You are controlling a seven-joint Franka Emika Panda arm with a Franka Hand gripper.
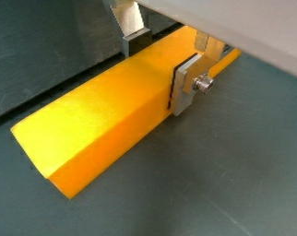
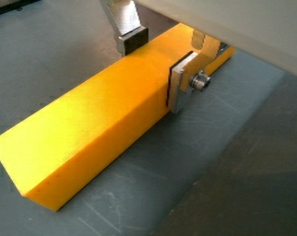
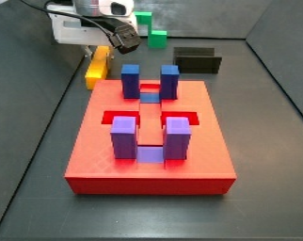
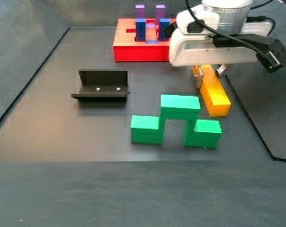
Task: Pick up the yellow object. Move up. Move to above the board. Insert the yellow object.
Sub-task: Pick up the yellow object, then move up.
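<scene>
The yellow object (image 1: 96, 120) is a long orange-yellow bar lying flat on the dark floor, seen in both wrist views (image 2: 96, 129). My gripper (image 1: 160, 69) straddles one end of it, jaws shut on its two long sides; the near pad sits flush on the bar's side. In a side view the gripper (image 4: 209, 69) hangs low over the bar (image 4: 214, 96). The board (image 3: 141, 179) is a red slab with blue and purple posts. It stands apart from the bar (image 3: 96, 66), which lies beside its far left corner.
A green stepped block (image 4: 175, 120) lies close beside the bar. The black fixture (image 4: 100, 86) stands on the floor farther off. Dark walls enclose the floor on several sides.
</scene>
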